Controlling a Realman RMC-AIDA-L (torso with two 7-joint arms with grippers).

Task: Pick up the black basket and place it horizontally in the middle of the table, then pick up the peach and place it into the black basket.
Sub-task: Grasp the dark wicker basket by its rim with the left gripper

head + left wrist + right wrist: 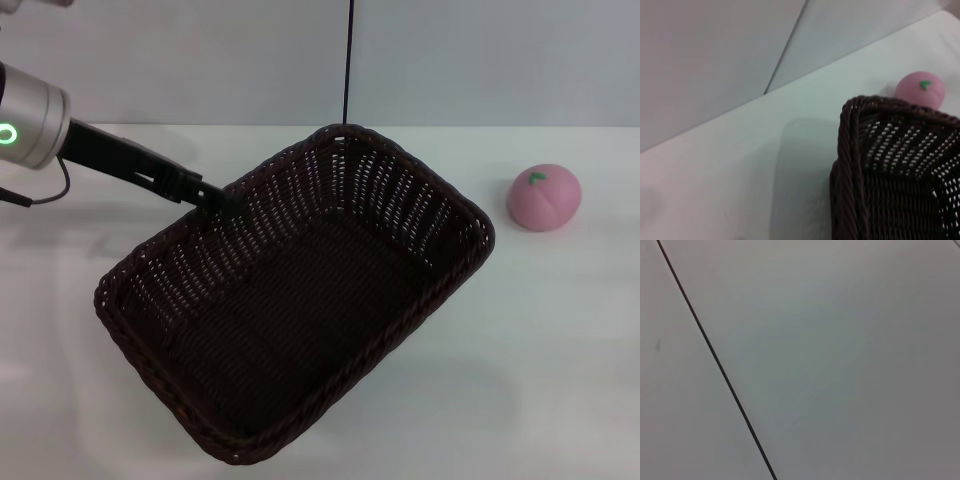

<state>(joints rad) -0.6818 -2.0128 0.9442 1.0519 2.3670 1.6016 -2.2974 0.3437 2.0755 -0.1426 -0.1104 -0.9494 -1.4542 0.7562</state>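
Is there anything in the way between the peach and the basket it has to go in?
Nothing visible is. The peach sits alone on the white table, apart from the black basket, with bare tabletop between them. The left gripper is at the basket's far rim, on the side away from the peach.

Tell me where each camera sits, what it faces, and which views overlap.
Head view: above, looking down at the table, black basket and peach; the left gripper is open at the basket's far rim.
Left wrist view: low beside the basket corner, facing the peach; no fingers visible.
Right wrist view: only a blank wall seam; no robot parts.
Head and left wrist share basket and peach.
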